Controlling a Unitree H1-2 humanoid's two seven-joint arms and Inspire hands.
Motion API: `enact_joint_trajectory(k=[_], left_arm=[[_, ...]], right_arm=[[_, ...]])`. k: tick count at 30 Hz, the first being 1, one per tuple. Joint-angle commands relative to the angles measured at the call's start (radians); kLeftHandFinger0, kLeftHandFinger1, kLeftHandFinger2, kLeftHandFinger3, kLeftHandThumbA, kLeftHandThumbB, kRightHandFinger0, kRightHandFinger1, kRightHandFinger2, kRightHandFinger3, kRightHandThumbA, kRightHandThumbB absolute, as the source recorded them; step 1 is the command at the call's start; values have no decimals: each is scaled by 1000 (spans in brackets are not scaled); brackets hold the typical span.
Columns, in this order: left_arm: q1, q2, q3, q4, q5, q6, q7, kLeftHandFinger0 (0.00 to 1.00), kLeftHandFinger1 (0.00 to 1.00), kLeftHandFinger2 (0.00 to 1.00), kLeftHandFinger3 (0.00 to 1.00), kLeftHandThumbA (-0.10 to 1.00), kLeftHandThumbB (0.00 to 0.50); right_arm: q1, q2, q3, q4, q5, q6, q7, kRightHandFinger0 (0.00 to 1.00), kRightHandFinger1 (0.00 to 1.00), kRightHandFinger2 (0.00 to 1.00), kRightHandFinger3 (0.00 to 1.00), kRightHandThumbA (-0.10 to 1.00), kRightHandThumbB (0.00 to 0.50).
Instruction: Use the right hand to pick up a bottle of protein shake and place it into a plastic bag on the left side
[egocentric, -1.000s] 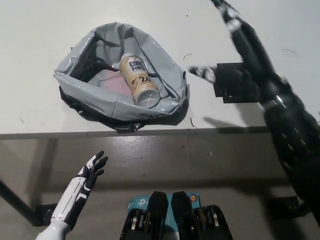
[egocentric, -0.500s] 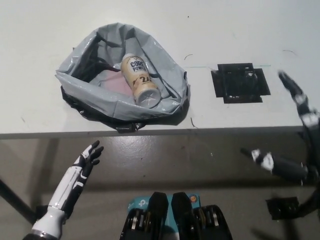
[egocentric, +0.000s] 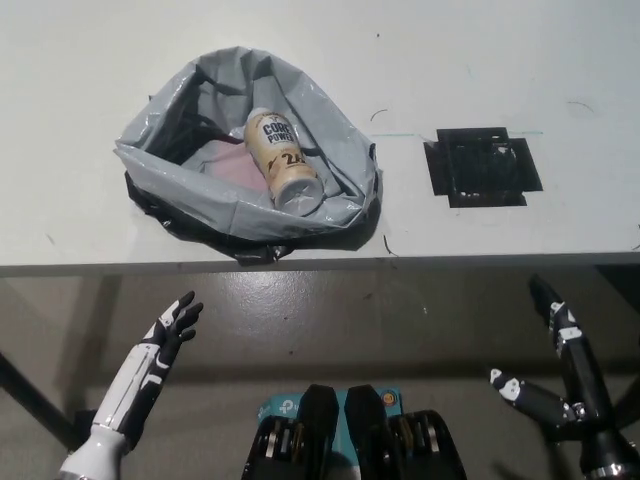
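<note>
A beige protein shake bottle (egocentric: 281, 160) lies on its side inside the grey plastic bag (egocentric: 240, 205), which sits open on the white table (egocentric: 480, 60) at the left. My black right hand (egocentric: 560, 370) hangs open below the table's front edge at the lower right, well away from the bag and holding nothing. My white left hand (egocentric: 170, 330) rests open below the table edge at the lower left.
A black square mat (egocentric: 485, 165) lies on the table to the right of the bag. The table's front edge (egocentric: 320, 266) runs across the picture, with grey floor below it.
My right arm has swung down from over the table to below its front edge at the lower right. The bottle stays in the bag. My left hand has barely moved.
</note>
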Motion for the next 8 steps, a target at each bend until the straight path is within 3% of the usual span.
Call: enact_joint_trajectory(k=[1, 8], left_arm=[[-17, 4, 7, -30, -34, 3, -16, 1000, 1000, 1000, 1000, 1000, 314], [-38, 7, 3, -8, -48, 16, -27, 1000, 1000, 1000, 1000, 1000, 302]], right_arm=[[-26, 2, -11, 36, 45, -80, 33, 1000, 1000, 1000, 1000, 805, 220], [-45, 13, -10, 100, 34, -97, 32, 1000, 1000, 1000, 1000, 775, 204]])
